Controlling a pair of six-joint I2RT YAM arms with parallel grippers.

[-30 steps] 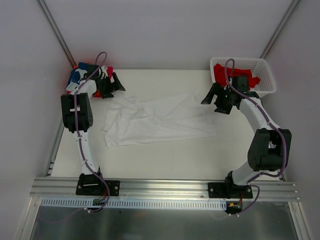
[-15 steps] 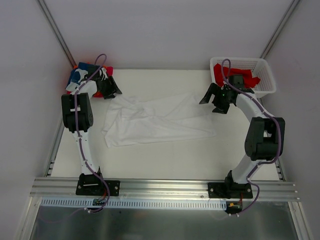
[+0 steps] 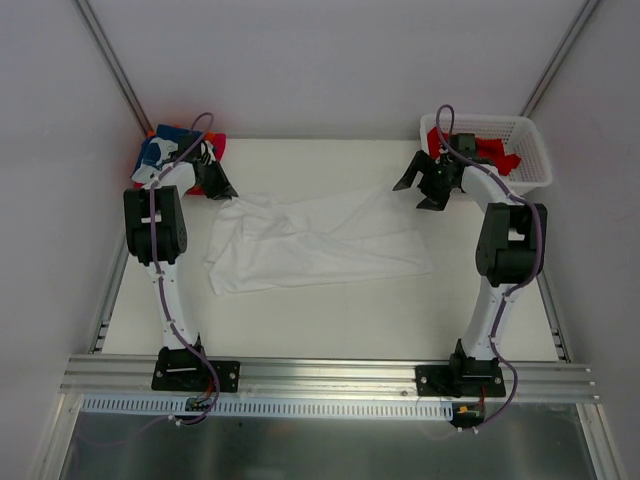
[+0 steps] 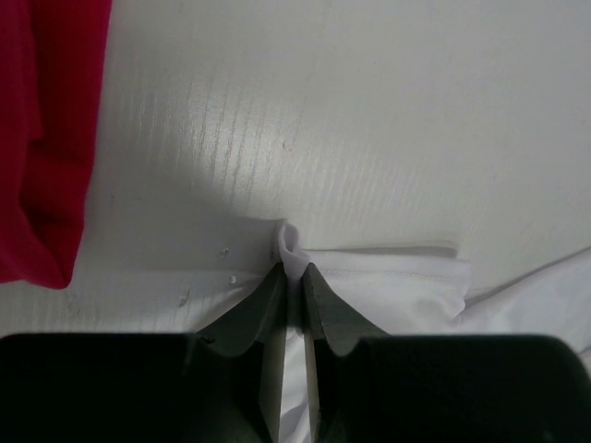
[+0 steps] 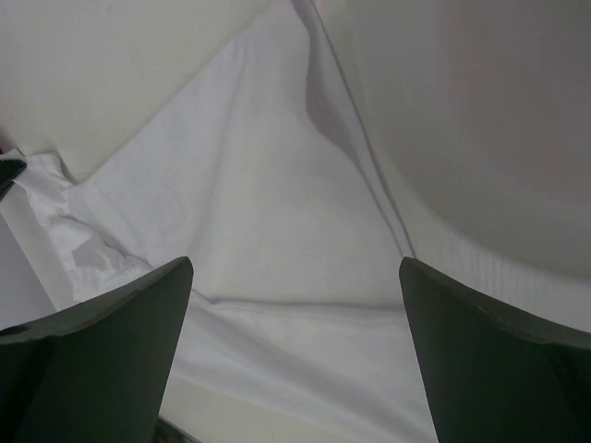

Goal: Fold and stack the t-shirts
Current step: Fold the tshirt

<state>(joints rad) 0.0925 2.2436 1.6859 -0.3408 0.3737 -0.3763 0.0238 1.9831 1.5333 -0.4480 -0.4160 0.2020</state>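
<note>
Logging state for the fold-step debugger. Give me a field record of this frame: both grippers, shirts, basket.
shirt in work: plain white cloth t-shirt, spread out and wrinkled mid-table, not folded
left gripper: shut on the white shirt's far-left edge, a nub of cloth poking out past the fingertips
right gripper: open, over the shirt's far-right corner, holding nothing
folded stack: blue with white print, plus red, at the far-left corner
white plastic lattice basket: far-right corner, red cloth inside
fold status: not begun

Rumpled white t-shirt (image 3: 315, 240), spread flat, centred
</note>
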